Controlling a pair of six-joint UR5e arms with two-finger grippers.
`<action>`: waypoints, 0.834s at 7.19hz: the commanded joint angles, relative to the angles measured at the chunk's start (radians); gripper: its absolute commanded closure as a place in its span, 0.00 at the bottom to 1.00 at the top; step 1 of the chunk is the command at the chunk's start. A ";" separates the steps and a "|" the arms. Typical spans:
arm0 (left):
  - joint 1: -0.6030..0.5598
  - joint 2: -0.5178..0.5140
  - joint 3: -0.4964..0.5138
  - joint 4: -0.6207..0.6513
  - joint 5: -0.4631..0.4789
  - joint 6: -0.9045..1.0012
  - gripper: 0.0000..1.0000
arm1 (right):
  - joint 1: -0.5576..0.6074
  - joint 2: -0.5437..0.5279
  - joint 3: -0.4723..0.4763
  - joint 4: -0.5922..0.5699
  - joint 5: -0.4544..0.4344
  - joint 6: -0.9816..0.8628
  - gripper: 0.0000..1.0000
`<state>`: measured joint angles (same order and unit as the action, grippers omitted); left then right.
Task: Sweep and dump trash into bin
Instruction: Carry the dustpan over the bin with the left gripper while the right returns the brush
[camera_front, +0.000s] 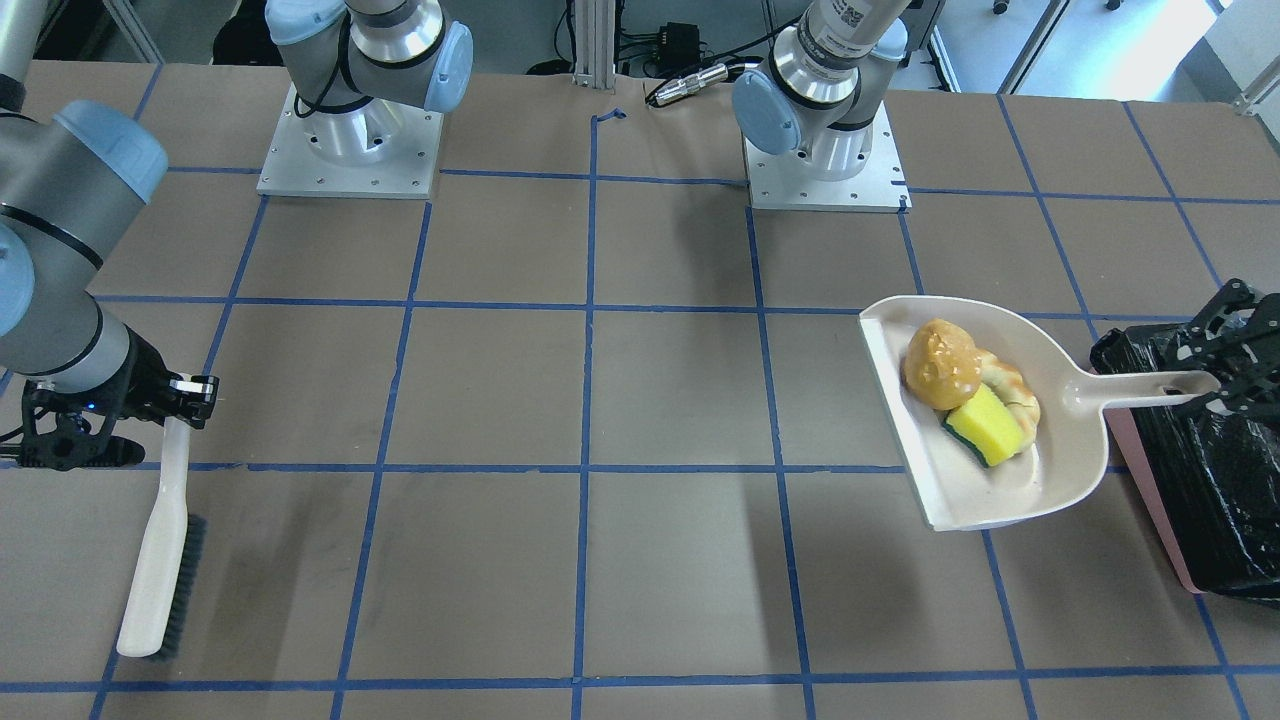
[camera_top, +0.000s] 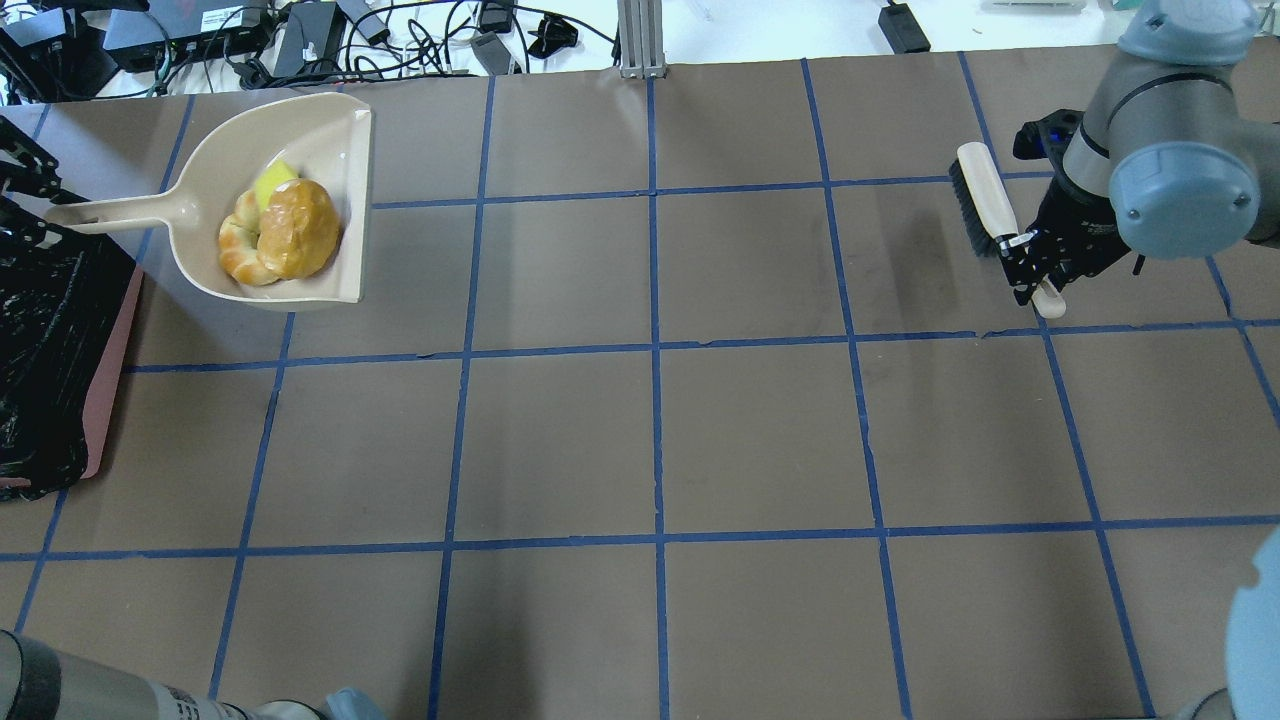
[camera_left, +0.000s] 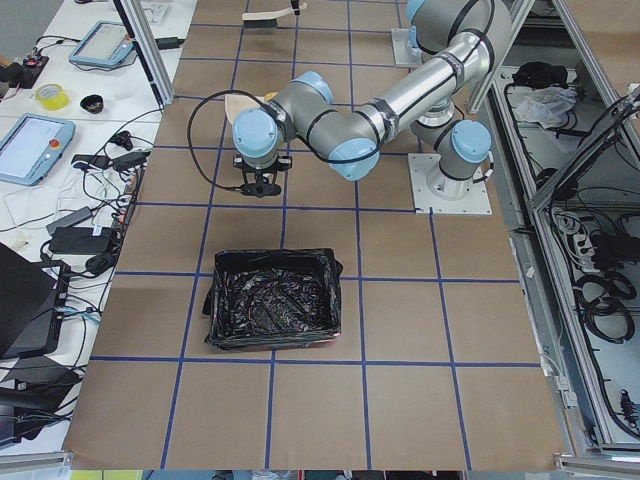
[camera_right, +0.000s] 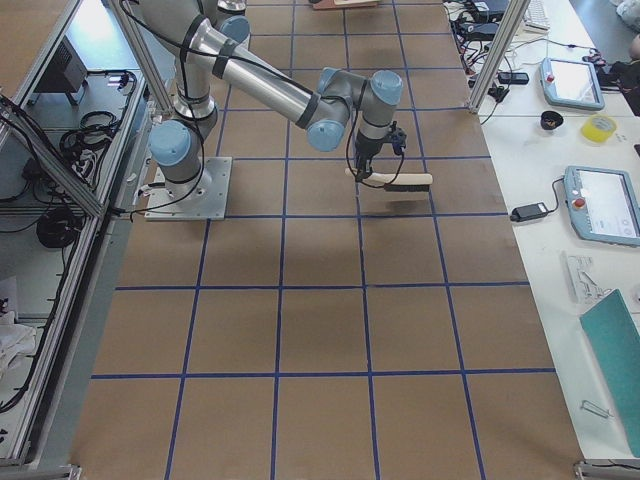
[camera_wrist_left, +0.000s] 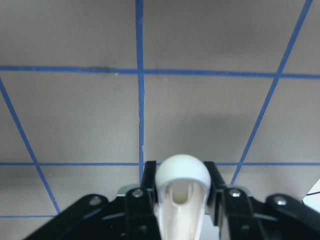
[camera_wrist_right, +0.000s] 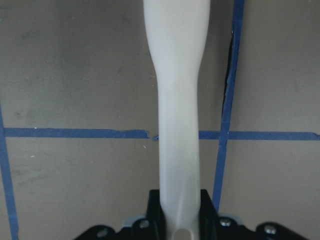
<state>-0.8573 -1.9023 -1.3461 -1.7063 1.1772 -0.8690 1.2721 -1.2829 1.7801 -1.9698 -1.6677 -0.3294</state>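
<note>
Front view: left gripper (camera_front: 1212, 388) jaws clamped on dustpan (camera_front: 1000, 490) handle. Roll (camera_front: 940, 362), croissant piece (camera_front: 1018, 392), yellow wedge (camera_front: 985, 425) in pan, beside bin (camera_front: 1235, 500). Advice: pan mouth faces away from bin, so keep level, carry fully over bin, then tip.
Overhead: right gripper (camera_top: 1030, 263) jaws hold brush (camera_top: 985, 200), well apart.
Writing: none legible; code sticker (camera_front: 850, 14) on left arm (camera_front: 820, 85) unreadable.

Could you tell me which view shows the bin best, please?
Exterior left: the bin sits whole in frame, its open top facing the camera. Front-facing and overhead each show only a part, cut at the frame's edge; the exterior right and wrist views show none of it.
</note>
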 joint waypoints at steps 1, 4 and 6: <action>0.079 -0.088 0.117 -0.013 0.047 0.005 1.00 | -0.043 0.030 0.007 -0.009 0.002 -0.037 1.00; 0.164 -0.187 0.284 -0.093 0.090 0.008 1.00 | -0.056 0.019 0.039 -0.011 -0.004 -0.031 1.00; 0.237 -0.260 0.378 -0.108 0.093 0.028 1.00 | -0.057 0.027 0.042 -0.011 -0.012 -0.037 1.00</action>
<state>-0.6631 -2.1161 -1.0263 -1.8035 1.2648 -0.8542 1.2163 -1.2599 1.8191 -1.9805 -1.6754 -0.3635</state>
